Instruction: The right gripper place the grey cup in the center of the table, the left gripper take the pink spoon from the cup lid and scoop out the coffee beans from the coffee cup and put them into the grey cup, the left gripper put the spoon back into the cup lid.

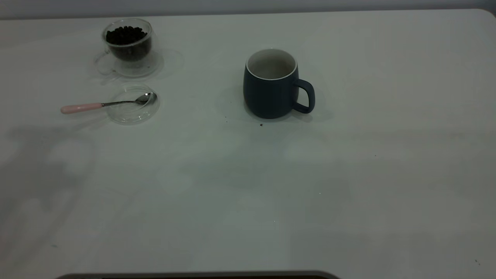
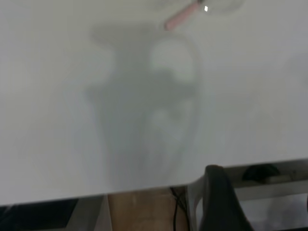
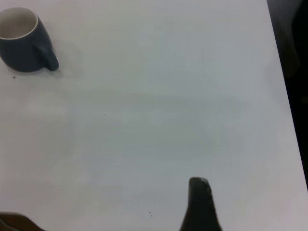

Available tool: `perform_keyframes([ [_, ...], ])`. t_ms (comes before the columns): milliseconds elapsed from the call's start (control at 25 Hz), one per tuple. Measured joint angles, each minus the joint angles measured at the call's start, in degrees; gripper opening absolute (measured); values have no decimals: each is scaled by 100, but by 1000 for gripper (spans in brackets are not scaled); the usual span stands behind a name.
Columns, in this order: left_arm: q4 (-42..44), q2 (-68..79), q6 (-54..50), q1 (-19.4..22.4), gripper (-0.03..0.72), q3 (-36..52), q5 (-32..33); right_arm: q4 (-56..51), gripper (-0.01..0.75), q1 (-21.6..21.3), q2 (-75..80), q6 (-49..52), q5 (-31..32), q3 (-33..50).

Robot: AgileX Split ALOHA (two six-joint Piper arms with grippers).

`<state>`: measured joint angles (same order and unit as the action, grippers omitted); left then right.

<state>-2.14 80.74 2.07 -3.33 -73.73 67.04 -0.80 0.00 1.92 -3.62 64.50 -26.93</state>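
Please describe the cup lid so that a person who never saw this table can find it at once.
On the white table, look far left, in front of the coffee cup holding dark beans. The cup lid is the flat clear disc there, alone with a pink spoon resting on it.

Materials and finish: glass, glazed-looking ceramic, metal, matt white top.

Table [image 1: 248, 186]: smooth matt white surface, few dark specks. Grey cup [image 1: 271, 87]: matt blue-grey outside, pale cream inside, thin white rim, looks ceramic. Coffee cup [image 1: 130, 44]: clear double-walled glass, glossy. Coffee beans [image 1: 126, 35]: dark, slightly shiny. Cup lid [image 1: 131, 112]: clear glass disc, glossy. Pink spoon [image 1: 102, 104]: polished metal bowl and neck, smooth pale pink handle, probably ceramic or plastic, too far off to say. Black finger [image 3: 202, 207] in the right wrist view: matt, plastic-looking.
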Motion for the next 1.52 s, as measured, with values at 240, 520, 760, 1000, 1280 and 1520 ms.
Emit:
perform_keyframes([
  [240,6,-1268,0,0,484,1183,0,0,590,0,0,0,0,0],
  [520,-83,-2901,0,0,484,2993,0,0,590,0,0,0,0,0],
  [760,-145,-4681,0,245,484,4024,-53,0,590,0,0,0,0,0],
  [1000,-100,-6173,33,536,484,4322,-153,0,590,0,0,0,0,0],
  [1280,-17,-7141,128,537,484,4369,-175,0,590,0,0,0,0,0],
  [1520,-7,-7380,134,537,484,4581,-189,0,590,0,0,0,0,0],
])
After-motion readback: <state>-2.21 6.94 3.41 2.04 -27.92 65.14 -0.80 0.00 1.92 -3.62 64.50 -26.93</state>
